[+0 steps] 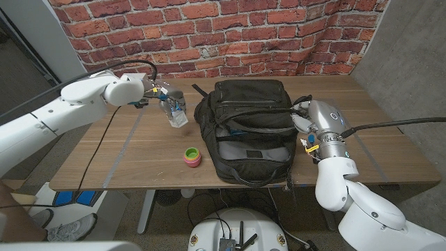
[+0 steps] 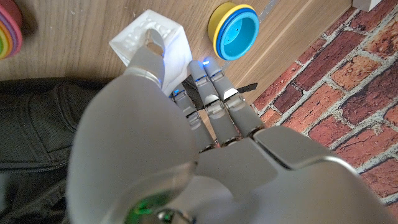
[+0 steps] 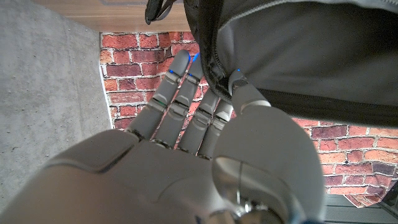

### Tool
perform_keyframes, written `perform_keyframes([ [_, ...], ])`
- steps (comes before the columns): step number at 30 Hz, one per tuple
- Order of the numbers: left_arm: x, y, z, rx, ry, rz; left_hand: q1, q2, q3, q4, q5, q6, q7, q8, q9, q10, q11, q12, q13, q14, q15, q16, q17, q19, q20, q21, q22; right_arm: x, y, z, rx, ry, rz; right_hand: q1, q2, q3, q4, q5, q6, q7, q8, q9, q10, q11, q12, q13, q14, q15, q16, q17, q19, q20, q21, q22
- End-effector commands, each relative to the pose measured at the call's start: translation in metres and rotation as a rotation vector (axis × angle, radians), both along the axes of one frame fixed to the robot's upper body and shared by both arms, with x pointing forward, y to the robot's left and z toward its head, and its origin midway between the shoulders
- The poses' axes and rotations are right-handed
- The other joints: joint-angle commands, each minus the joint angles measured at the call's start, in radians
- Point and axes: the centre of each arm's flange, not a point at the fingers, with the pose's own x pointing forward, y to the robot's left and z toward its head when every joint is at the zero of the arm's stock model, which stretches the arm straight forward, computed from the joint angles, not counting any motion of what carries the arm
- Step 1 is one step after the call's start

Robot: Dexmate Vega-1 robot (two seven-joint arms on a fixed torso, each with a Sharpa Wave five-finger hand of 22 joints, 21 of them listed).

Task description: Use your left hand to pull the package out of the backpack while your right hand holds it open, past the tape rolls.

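From the head view we see the black backpack (image 1: 251, 132) lying on the wooden table (image 1: 390, 150), its long axis running from the near edge toward the brick wall, its opened flap facing up. Our left hand (image 1: 159, 94) holds the white package (image 1: 177, 113) above the table, just left of the backpack; the package hangs tilted, its lower end toward the near edge. A stack of coloured tape rolls (image 1: 192, 157) sits nearer us. Our right hand (image 1: 304, 122) is at the backpack's right side.

In the left wrist view, thumb and fingers (image 2: 208, 93) pinch the package (image 2: 149, 43).

In the right wrist view, the thumb and pressed-together fingers (image 3: 186, 99) pinch the backpack's zippered edge (image 3: 217, 78).
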Motion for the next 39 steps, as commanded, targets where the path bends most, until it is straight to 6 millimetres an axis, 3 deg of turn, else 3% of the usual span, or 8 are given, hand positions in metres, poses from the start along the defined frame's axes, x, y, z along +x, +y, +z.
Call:
perform_keyframes([
  [1,0.01,-0.002,0.0,0.017,-0.006,0.021,-0.031,0.045,0.007,0.004,0.006,-0.002,0.001,0.005,0.003,0.025,-0.016,0.001,0.012,-0.007,-0.117,-0.002,0.001,-0.004,-0.11,0.005,-0.001,-0.008,-0.001,-0.009,0.007,0.076,0.027,-0.001,-0.027,-0.013,-0.002,-0.001,-0.016,-0.013,-0.004,0.003,-0.024,-0.01,-0.009,0.0,-0.027,-0.098,-0.007,0.005,-0.014,-0.127,-0.003,0.001],
  [19,0.024,0.0,0.002,0.029,0.002,0.011,-0.034,0.045,0.008,0.004,0.006,-0.004,-0.002,0.004,0.002,0.023,-0.016,0.0,0.012,-0.008,-0.117,-0.002,0.001,-0.005,-0.111,0.005,-0.002,-0.021,-0.005,-0.003,-0.024,0.185,0.034,0.01,-0.066,-0.066,-0.002,0.002,-0.118,-0.034,-0.031,0.003,-0.128,-0.013,-0.031,-0.006,-0.147,-0.093,-0.028,0.024,-0.065,-0.096,-0.02,-0.005],
  [23,0.026,0.0,0.003,0.027,0.004,0.018,-0.035,0.043,0.007,0.003,0.006,-0.007,-0.002,0.002,0.002,0.022,-0.016,0.0,0.012,-0.011,-0.117,-0.003,0.0,-0.006,-0.111,0.005,-0.002,-0.023,-0.006,-0.003,-0.028,0.227,0.035,0.025,-0.08,-0.096,0.001,0.007,-0.182,-0.057,-0.039,-0.002,-0.204,-0.024,-0.035,-0.013,-0.223,-0.087,-0.037,0.038,-0.088,-0.078,-0.03,-0.007],
  [31,0.028,-0.002,0.003,0.036,0.007,0.02,-0.036,0.042,0.007,0.002,0.006,-0.012,-0.001,0.001,0.002,0.018,-0.016,-0.001,0.011,-0.011,-0.118,-0.002,0.001,-0.007,-0.111,0.004,-0.003,-0.026,-0.01,-0.007,-0.029,0.292,0.034,0.039,-0.106,-0.147,0.006,0.013,-0.299,-0.074,-0.041,-0.01,-0.325,-0.029,-0.034,-0.033,-0.342,-0.075,-0.051,0.06,-0.113,-0.043,-0.05,-0.01],
  [39,0.029,-0.003,-0.002,0.069,-0.008,0.02,-0.041,0.036,0.006,0.002,0.007,-0.026,-0.003,-0.003,0.002,0.002,-0.016,-0.007,0.01,-0.024,-0.117,-0.007,-0.001,-0.019,-0.112,-0.001,-0.004,-0.026,-0.014,-0.008,-0.033,0.379,0.045,0.089,-0.151,-0.182,0.002,0.009,-0.457,-0.071,-0.046,-0.008,-0.48,-0.005,-0.038,-0.056,-0.461,-0.025,-0.084,0.048,-0.165,0.005,-0.096,-0.014],
])
